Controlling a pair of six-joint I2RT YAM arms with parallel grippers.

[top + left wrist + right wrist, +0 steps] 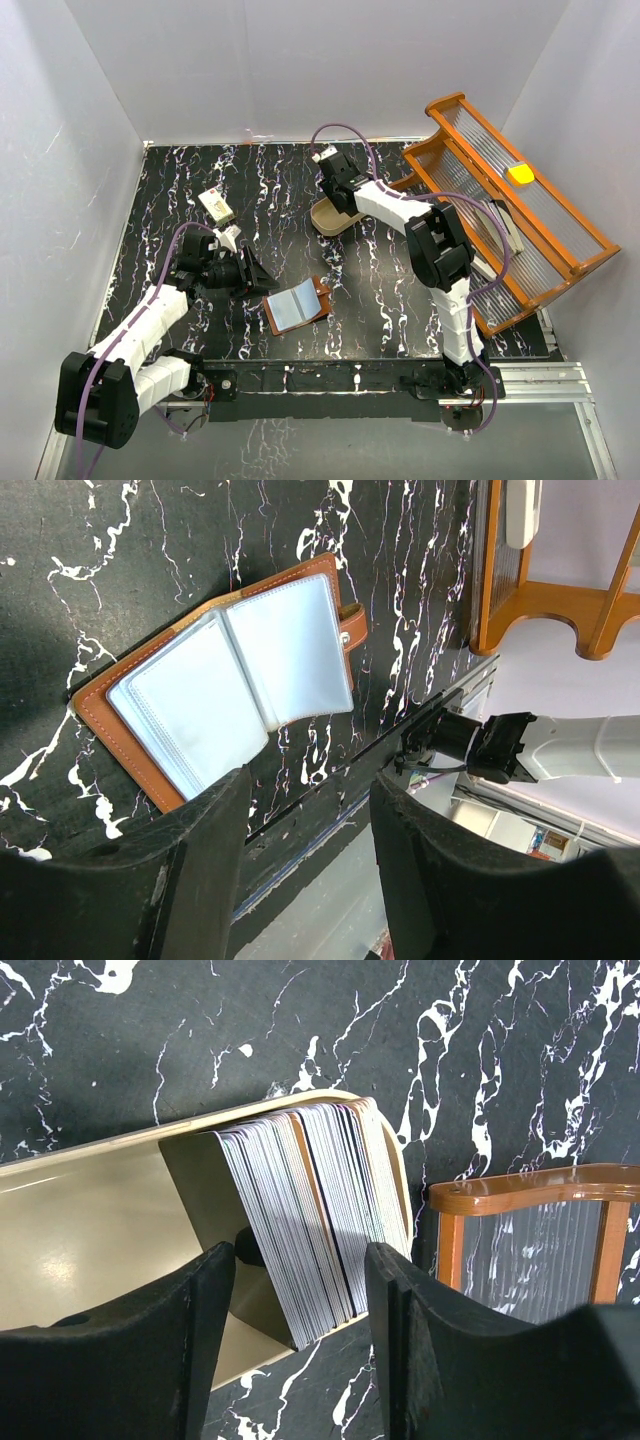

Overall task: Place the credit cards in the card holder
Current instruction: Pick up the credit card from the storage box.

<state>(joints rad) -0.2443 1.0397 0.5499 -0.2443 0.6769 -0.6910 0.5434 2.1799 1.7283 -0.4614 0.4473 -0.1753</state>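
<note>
The brown leather card holder (298, 305) lies open on the black marbled table, its grey-blue pockets up; it also shows in the left wrist view (225, 680). My left gripper (262, 278) is open and empty, just left of it (308, 810). The credit cards (315, 1215) stand on edge as a thick stack at one end of the beige oval tray (90, 1230). My right gripper (300, 1300) is open above the stack, its fingers either side of the cards without touching. In the top view the right gripper (333, 200) hovers over the tray (325, 220).
An orange wooden rack (510, 215) with ribbed clear panels and a yellow object lies tilted at the right. A small cream block (216, 207) sits at the back left. White walls enclose the table on three sides.
</note>
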